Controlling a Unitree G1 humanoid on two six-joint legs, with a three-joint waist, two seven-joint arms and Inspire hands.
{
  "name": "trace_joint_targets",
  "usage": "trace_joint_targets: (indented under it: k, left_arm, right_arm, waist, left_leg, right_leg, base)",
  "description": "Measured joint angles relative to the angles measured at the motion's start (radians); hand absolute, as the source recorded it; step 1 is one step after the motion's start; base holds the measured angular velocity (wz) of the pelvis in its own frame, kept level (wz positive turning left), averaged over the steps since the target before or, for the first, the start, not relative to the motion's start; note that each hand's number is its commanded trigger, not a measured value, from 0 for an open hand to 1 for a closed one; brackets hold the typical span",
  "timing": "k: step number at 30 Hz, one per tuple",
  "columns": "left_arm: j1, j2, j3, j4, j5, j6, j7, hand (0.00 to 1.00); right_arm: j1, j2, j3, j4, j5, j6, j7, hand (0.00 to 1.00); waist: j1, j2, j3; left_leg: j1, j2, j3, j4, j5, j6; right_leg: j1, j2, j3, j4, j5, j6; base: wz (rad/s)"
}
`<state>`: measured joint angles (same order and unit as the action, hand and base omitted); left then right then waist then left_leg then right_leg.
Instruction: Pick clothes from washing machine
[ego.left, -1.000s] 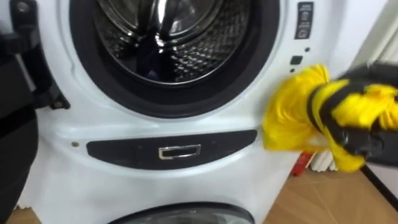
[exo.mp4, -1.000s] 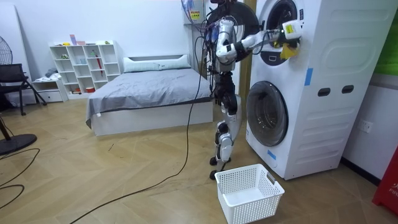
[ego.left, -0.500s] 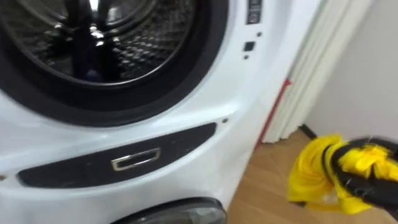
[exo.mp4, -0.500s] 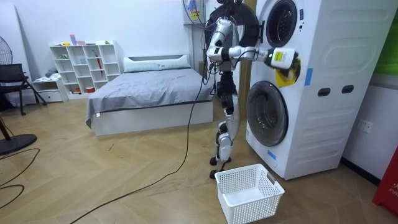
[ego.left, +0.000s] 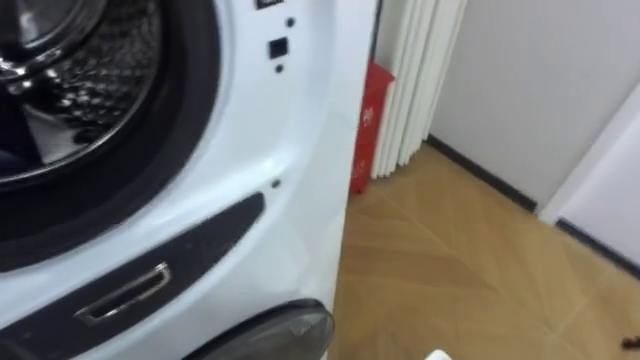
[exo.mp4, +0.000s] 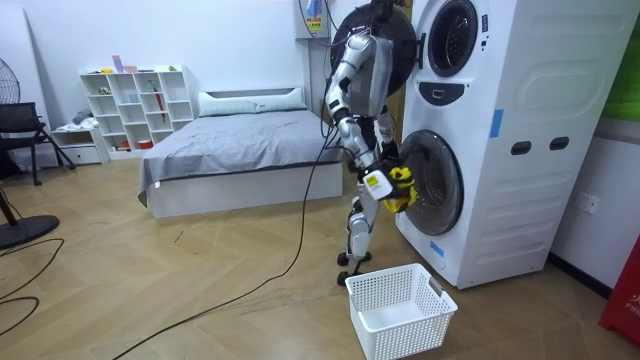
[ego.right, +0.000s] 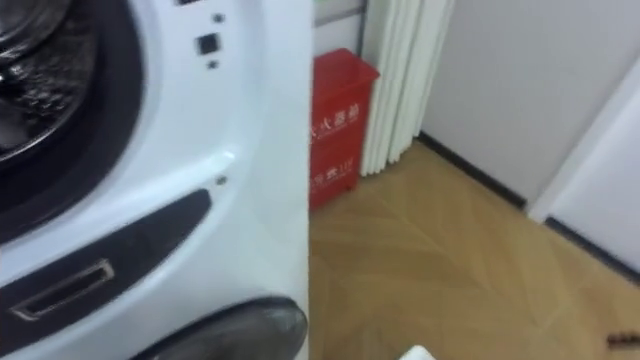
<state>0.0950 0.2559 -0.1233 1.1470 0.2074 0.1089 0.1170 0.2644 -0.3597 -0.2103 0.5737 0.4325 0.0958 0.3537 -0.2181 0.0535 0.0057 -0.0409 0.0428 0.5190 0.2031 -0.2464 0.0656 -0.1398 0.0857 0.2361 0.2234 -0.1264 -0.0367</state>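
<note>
My right hand (exo.mp4: 379, 182) has fingers curled round the yellow cloth (exo.mp4: 401, 190) (soft, light, floppy, I'd guess); a bunched-middle hold suits it, with the basket (exo.mp4: 398, 334) below.

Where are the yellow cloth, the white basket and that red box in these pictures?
yellow cloth (exo.mp4: 402, 190), room view, middle of the bunched fabric.
white basket (exo.mp4: 405, 338), room view, its near side wall.
red box (ego.right: 335, 120), right eye view, its front face.
</note>
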Motion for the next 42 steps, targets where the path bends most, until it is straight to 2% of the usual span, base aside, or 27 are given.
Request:
trace_joint_targets:
  k: [1,5,7,8,14,16,17,20,24,31,32,33,37,40,42]
  left_arm:
    - [-0.004,0.0,-0.002,0.0,-0.024,-0.002,-0.006,0.0]
    - [-0.029,-0.003,-0.021,0.006,-0.068,-0.008,-0.022,0.0]
    - [-0.041,-0.013,-0.024,0.01,-0.085,-0.019,-0.022,0.0]
    - [-0.047,-0.014,-0.042,0.01,-0.099,-0.028,-0.023,0.0]
    - [-0.088,-0.015,-0.098,0.009,-0.137,-0.04,-0.02,0.0]
    - [-0.105,-0.02,-0.123,0.007,-0.139,-0.046,-0.02,0.0]
    - [-0.112,-0.026,-0.129,0.007,-0.144,-0.048,-0.02,0.0]
    - [-0.125,-0.041,-0.141,0.007,-0.178,-0.053,-0.019,0.0]
    - [-0.147,-0.046,-0.157,0.007,-0.196,-0.054,-0.011,0.0]
    - [-0.159,-0.053,-0.176,0.014,-0.196,-0.097,-0.009,0.0]
    - [-0.161,-0.055,-0.176,0.015,-0.197,-0.104,-0.011,0.0]
    - [-0.162,-0.055,-0.176,0.015,-0.197,-0.11,-0.011,0.0]
    - [-0.163,-0.056,-0.177,0.013,-0.196,-0.125,-0.012,0.0]
    - [-0.163,-0.054,-0.196,0.013,-0.196,-0.139,-0.011,0.0]
    - [-0.163,-0.055,-0.202,0.013,-0.196,-0.149,-0.011,0.0]
  right_arm:
    - [-0.018,0.001,0.0,0.044,0.001,-0.015,-0.01,1.0]
    - [-0.082,0.003,0.002,0.133,-0.001,-0.047,-0.047,1.0]
    - [-0.133,0.003,0.002,0.193,-0.015,-0.058,-0.069,1.0]
    - [-0.159,0.003,0.001,0.221,-0.015,-0.066,-0.089,1.0]
    - [-0.255,0.002,0.016,0.276,-0.021,-0.113,-0.17,1.0]
    - [-0.27,0.003,0.017,0.283,-0.022,-0.113,-0.196,1.0]
    - [-0.278,0.003,0.021,0.286,-0.02,-0.113,-0.213,1.0]
    - [-0.304,0.007,0.048,0.307,-0.009,-0.118,-0.237,1.0]
    - [-0.328,0.019,0.077,0.322,-0.01,-0.12,-0.249,1.0]
    - [-0.332,0.031,0.082,0.322,-0.009,-0.131,-0.29,1.0]
    - [-0.335,0.031,0.082,0.322,-0.008,-0.131,-0.296,0.19]
    - [-0.338,0.031,0.082,0.322,-0.008,-0.131,-0.3,0.0]
    - [-0.348,0.04,0.081,0.322,-0.007,-0.149,-0.321,0.0]
    - [-0.356,0.04,0.082,0.322,-0.001,-0.162,-0.326,0.0]
    - [-0.362,0.04,0.084,0.322,-0.001,-0.167,-0.329,0.0]
  waist:
    - [-0.005,0.011,0.0033]
    - [-0.021,0.044,0.0033]
    - [-0.024,0.059,0.0104]
    - [-0.024,0.067,0.0108]
    - [-0.027,0.09,0.0122]
    - [-0.027,0.098,0.0139]
    - [-0.024,0.107,0.0119]
    - [-0.021,0.115,0.0116]
    - [-0.018,0.116,0.0116]
    - [-0.01,0.117,0.0113]
    - [0.0,0.119,0.0103]
    - [0.002,0.12,0.0095]
    - [0.011,0.122,0.0094]
    - [0.011,0.121,0.0095]
    - [0.011,0.12,0.0101]
  left_leg:
    - [-0.006,0.0,0.0,0.001,0.0,0.0]
    - [-0.055,-0.003,0.001,0.006,0.005,0.007]
    - [-0.078,0.0,0.002,0.022,0.006,0.007]
    - [-0.092,-0.002,0.003,0.023,0.007,0.009]
    - [-0.177,-0.014,0.02,0.032,0.019,0.022]
    - [-0.198,-0.021,0.02,0.028,0.026,0.027]
    - [-0.208,-0.023,0.022,0.027,0.027,0.028]
    - [-0.22,-0.029,0.024,0.017,0.037,0.029]
    - [-0.231,-0.04,0.016,0.001,0.054,0.031]
    - [-0.235,-0.041,-0.004,0.001,0.061,0.03]
    - [-0.242,-0.041,-0.006,0.002,0.061,0.031]
    - [-0.247,-0.042,-0.008,0.002,0.062,0.032]
    - [-0.261,-0.047,-0.034,0.0,0.068,0.033]
    - [-0.264,-0.052,-0.057,-0.007,0.076,0.032]
    - [-0.264,-0.055,-0.066,-0.012,0.08,0.032]
  right_leg:
    - [-0.006,0.0,0.002,0.0,0.0,0.0]
    - [-0.063,0.0,0.005,0.021,-0.001,0.001]
    - [-0.091,0.0,0.004,0.04,-0.003,0.004]
    - [-0.106,-0.001,0.005,0.043,-0.003,0.005]
    - [-0.225,-0.009,0.01,0.107,-0.023,0.013]
    - [-0.255,-0.013,0.006,0.126,-0.029,0.016]
    - [-0.263,-0.014,0.007,0.137,-0.029,0.016]
    - [-0.284,-0.017,0.008,0.147,-0.029,0.017]
    - [-0.307,-0.023,0.003,0.154,-0.033,0.016]
    - [-0.308,-0.03,-0.023,0.155,-0.036,0.012]
    - [-0.311,-0.031,-0.027,0.154,-0.036,0.012]
    - [-0.314,-0.032,-0.029,0.154,-0.036,0.012]
    - [-0.319,-0.04,-0.055,0.155,-0.039,0.009]
    - [-0.317,-0.054,-0.1,0.158,-0.042,0.005]
    - [-0.315,-0.058,-0.109,0.156,-0.044,0.003]
  base:
    - [-0.04]
    - [-0.04]
    - [-0.06]
    - [-0.04]
    - [-0.04]
    - [0.02]
    - [0.0]
    - [-0.03]
    - [0.08]
    - [0.1]
    - [0.05]
    - [0.1]
    - [0.19]
    - [0.2]
    - [0.18]
